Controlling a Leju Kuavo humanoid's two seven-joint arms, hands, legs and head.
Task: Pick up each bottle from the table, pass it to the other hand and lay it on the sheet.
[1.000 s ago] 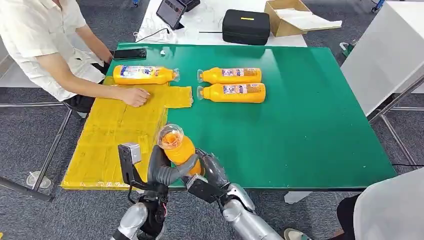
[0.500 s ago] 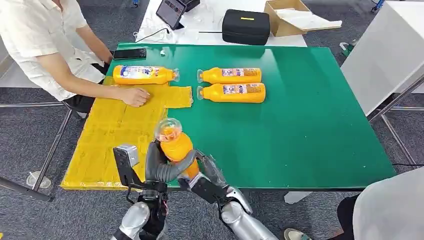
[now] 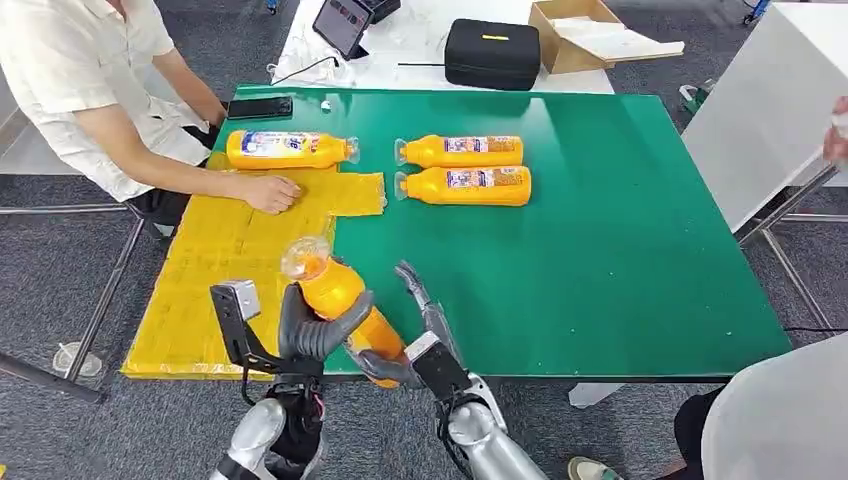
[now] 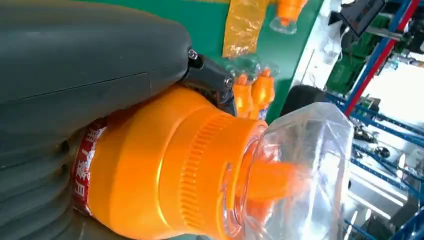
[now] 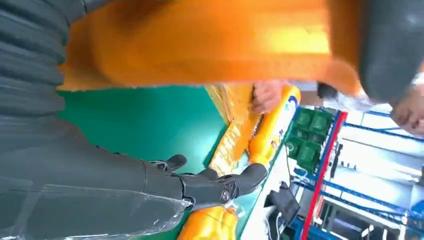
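Observation:
My left hand [image 3: 310,335] grips an orange bottle [image 3: 335,295] with a clear cap, tilted over the table's near edge beside the yellow sheet [image 3: 230,260]. The left wrist view shows the bottle [image 4: 165,175] wrapped by that hand [image 4: 75,75]. My right hand [image 3: 420,335] is beside the bottle's base with its fingers [image 5: 200,187] spread away from the bottle [image 5: 210,40]. Another bottle [image 3: 285,149] lies at the sheet's far end. Two more bottles [image 3: 462,151] [image 3: 468,185] lie side by side on the green table [image 3: 620,250].
A seated person at the far left rests a hand [image 3: 268,192] on the sheet. A phone [image 3: 259,107] lies at the table's far left corner. A black case [image 3: 491,52] and a cardboard box [image 3: 580,35] sit behind. A white table [image 3: 770,110] stands on the right.
My right hand has let go of the bottle and spread its fingers. My left hand has carried the bottle left toward the sheet, tilting it more.

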